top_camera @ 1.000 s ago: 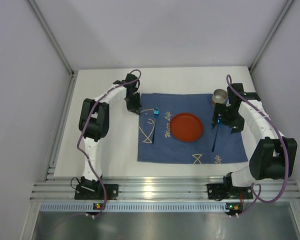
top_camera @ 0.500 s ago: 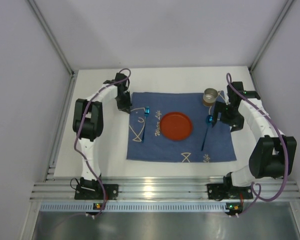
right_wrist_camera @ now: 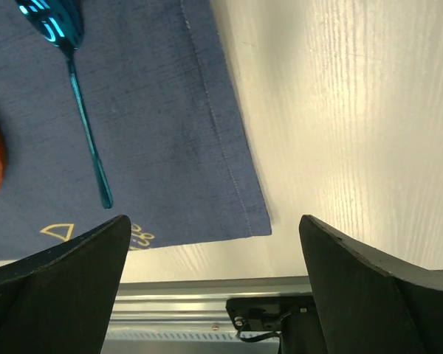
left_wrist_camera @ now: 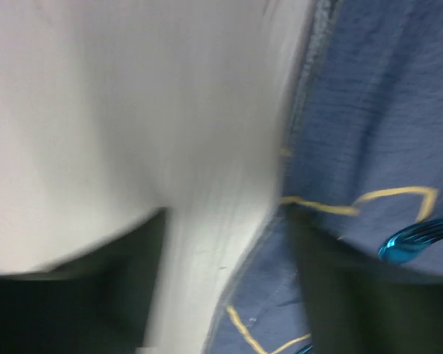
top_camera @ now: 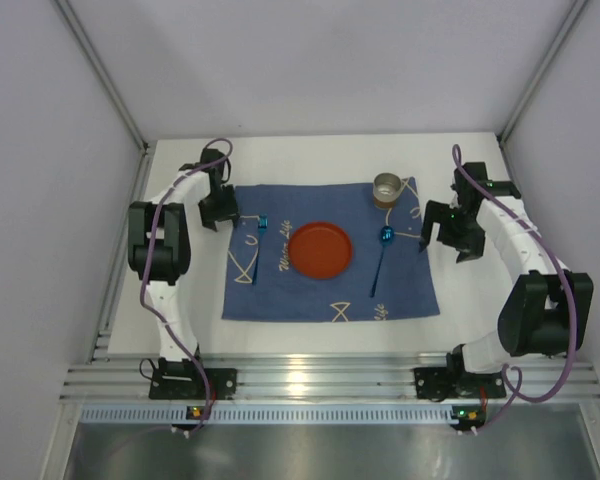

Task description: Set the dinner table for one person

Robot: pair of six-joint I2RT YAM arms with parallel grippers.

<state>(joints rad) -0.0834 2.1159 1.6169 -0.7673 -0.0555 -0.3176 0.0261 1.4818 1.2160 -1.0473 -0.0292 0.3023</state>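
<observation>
Placemat (top_camera: 410, 285): dragged toward 9 o'clock over the last second, taking plate (top_camera: 319, 250), cup (top_camera: 388, 187), spoon (top_camera: 380, 262) and fork (top_camera: 258, 240) along in the same arrangement; now sitting about at the centre.
Meaning for the task: probably a repositioning of the whole setting, with nothing new laid; more bare surface opened at 3 o'clock.
Counter (top_camera: 320, 160): filling the middle of the top view between the walls; flat, long axis running 9 to 3 o'clock, ridged rail (top_camera: 310, 382) along the 6 o'clock edge.
Left fingers (left_wrist_camera: 59, 310): at the mat's 9-to-10 o'clock edge; opening, not clamped on the cloth.
Right fingers (right_wrist_camera: 354, 295): spread wide, holding nothing, above the mat's 3 o'clock edge and bare counter.
Spoon: bowl toward 12, handle toward 6-to-7 o'clock.
</observation>
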